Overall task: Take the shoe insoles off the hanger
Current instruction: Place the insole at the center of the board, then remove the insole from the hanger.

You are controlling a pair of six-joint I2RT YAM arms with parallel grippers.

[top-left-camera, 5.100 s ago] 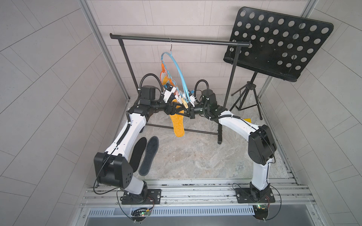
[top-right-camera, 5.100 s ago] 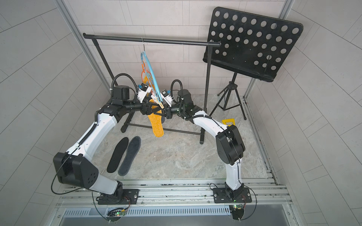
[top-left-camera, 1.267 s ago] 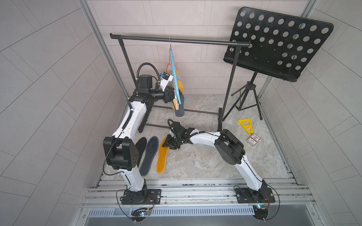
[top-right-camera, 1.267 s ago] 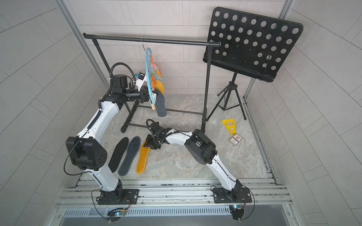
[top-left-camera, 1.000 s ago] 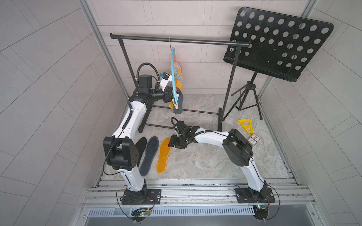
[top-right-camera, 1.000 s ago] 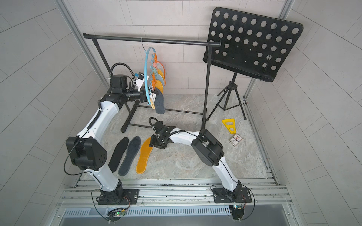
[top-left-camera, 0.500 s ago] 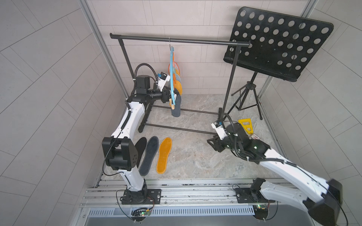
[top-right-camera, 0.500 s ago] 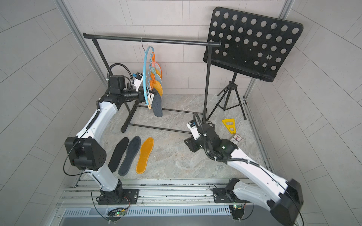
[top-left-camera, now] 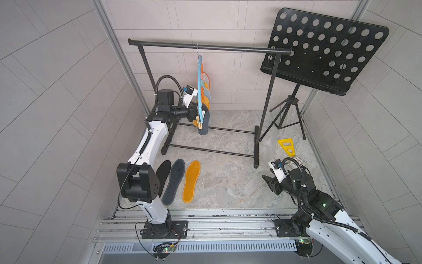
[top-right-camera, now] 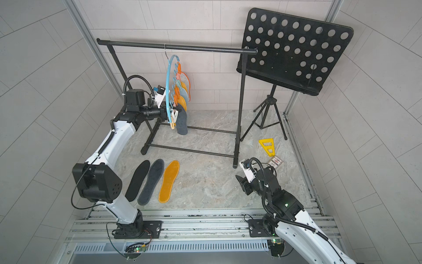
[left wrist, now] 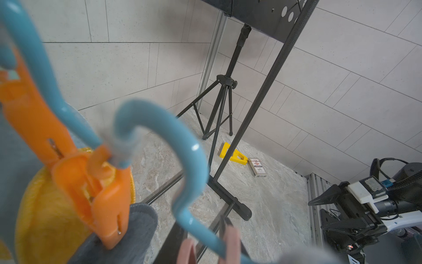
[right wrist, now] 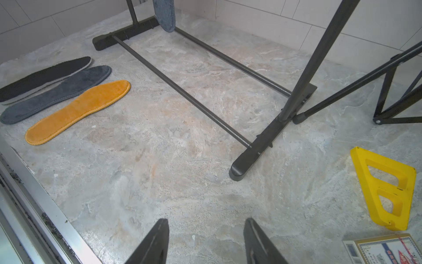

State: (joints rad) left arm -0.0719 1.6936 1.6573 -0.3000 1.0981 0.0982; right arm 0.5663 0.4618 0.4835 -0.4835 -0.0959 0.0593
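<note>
Plainly, this is a gap between pulls. On the desk (top-left-camera: pixel 228 182) the rack (top-left-camera: pixel 228 48) stands along the back edge, and the hanger (top-right-camera: pixel 167 86) hangs from its bar, left of the middle.

Three insoles lie side by side near the front-left corner: a black insole (top-left-camera: pixel 163 176), a dark grey insole (top-left-camera: pixel 173 181) and an orange insole (top-left-camera: pixel 191 181). The rest are still clipped to the hanger in an overlapping row, with a hanging insole (top-right-camera: pixel 182 124), grey, at the lowest end.

The left pincer (left wrist: pixel 209 246) is clamped on the hanger's lower bar, which should steady it. The right pincer (right wrist: pixel 206 220) hovers low near the front-right corner, jaws apart and empty, well apart from the hanger.

So three are off and the fourth fetch is not yet begun. Next, I judge, the right arm must rise and cross to the hanging insole. It should then close on the free part below the clip (top-right-camera: pixel 173 120) and pull down until the clip lets go. The hanger may swing if the left grip slips.
</note>
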